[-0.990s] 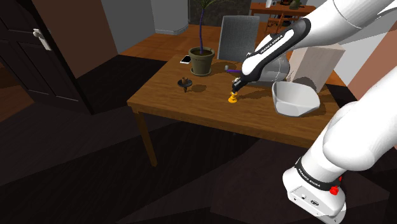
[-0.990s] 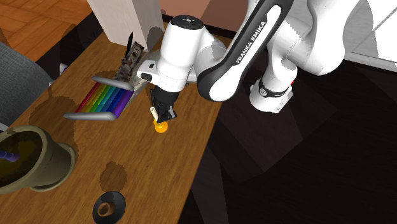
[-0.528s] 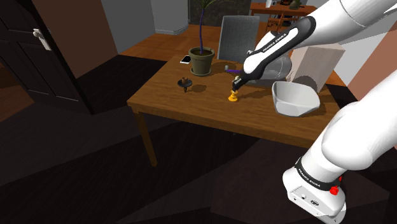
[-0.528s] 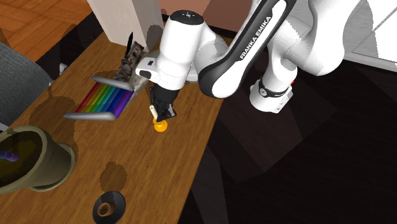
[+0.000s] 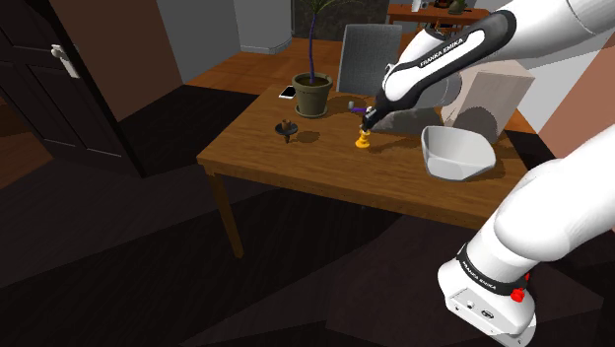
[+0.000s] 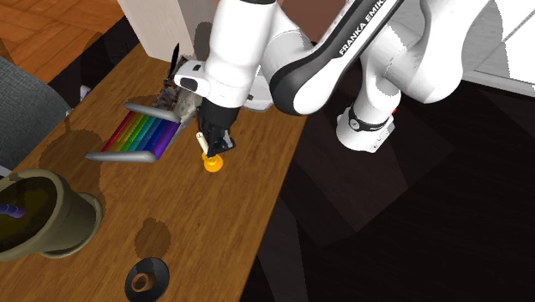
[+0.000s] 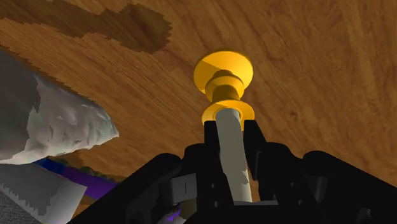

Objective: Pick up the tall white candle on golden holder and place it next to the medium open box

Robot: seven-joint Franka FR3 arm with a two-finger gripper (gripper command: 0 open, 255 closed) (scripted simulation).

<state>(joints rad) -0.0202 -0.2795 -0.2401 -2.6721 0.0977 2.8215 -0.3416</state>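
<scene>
Black gripper (image 6: 212,144) clamped on the white candle (image 7: 230,153) (gold holder beneath), over the wooden table (image 5: 296,168), beside a rainbow-striped item (image 6: 146,135). Swinging quickly could make the candle slip or tilt.

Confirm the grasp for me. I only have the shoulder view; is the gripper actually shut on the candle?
Observer: Yes. In the wrist view the gripper clasps the white candle on its shaft, just above the golden holder.
Operator: Anything close by that I should mind?
Observer: In the second exterior view a rainbow-striped panel with grey rails lies flat on the table, beside the holder but apart from it.
</scene>
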